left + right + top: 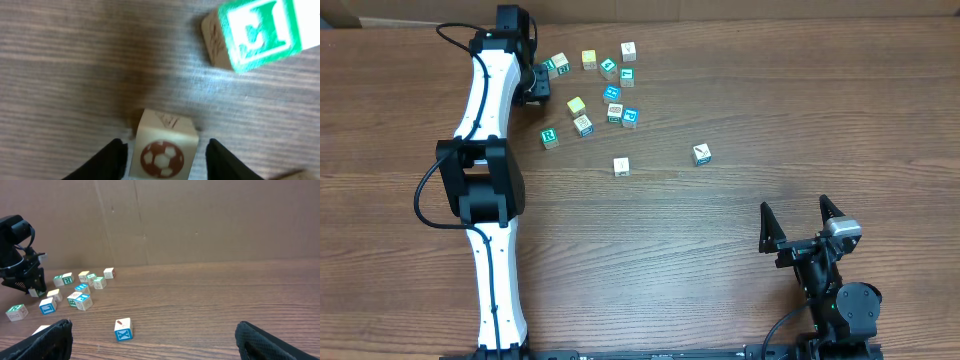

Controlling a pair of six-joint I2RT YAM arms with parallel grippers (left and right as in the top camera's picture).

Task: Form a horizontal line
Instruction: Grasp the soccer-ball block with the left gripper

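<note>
1. Table point(720, 290): brown wood-grain top, flat and matte. A plain cardboard wall point(200, 220) stands behind it.
2. Blocks point(615, 92): tiny wooden cubes with square edges and tan sides. Printed faces are white, teal, green or pale yellow. They sit in a loose cluster on the far side, left of centre.
3. Horizontal line: not formed yet. The cluster's blocks sit at mixed angles, a few touching and most apart.
4. Two strays lie nearer the middle: a white block point(621, 166) and a blue-X block point(700, 153). They are well apart from each other.
5. Left pincer point(166, 146): black, smooth fingers at the cluster's left edge, straddling a soccer-ball block point(161, 159). That block has a cream face and a brown ball print. A sliver of table shows on each side, so the fingers are apart and not clamped.
6. Green-letter block point(255, 32): glossy green-and-white face, raw tan side, skewed. It lies near the soccer-ball block but apart from it.
7. Right pincer point(795, 210): black pointed fingers spread wide with nothing between them. It is on the near right side, well apart from every block.
</note>
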